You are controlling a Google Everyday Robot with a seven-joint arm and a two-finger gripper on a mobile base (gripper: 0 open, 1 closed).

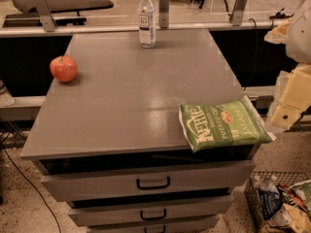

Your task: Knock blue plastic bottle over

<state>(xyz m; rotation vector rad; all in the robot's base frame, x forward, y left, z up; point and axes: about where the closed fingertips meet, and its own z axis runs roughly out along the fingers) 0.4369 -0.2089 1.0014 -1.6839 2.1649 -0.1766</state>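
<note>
1. Grey desk with drawers down its front carries three things: a bottle, an apple and a chip bag.
2. From where I stand, the bottle is upright at the far edge of the desk, about midway across, white cap on top and label facing us. Nothing touches it.
3. The apple sits near the left edge, well apart from the bottle. The green chip bag lies flat at the near right corner, its end hanging a little past the desk's edge.
4. The claw is at the right edge of the view, off the desk's right side, below the pale bulk of the arm. It is well apart from the bottle and holds nothing that I can make out. It is spread wide open.
5. By my reckoning the task has hardly begun: the bottle has not been tipped, and no contact has been made.
6. What is left looks like all of it: bring the claw over the desk to the far edge, meet the bottle high on its side, and push until it topples.
7. A basket of clutter on the floor at the right plays no part.
</note>
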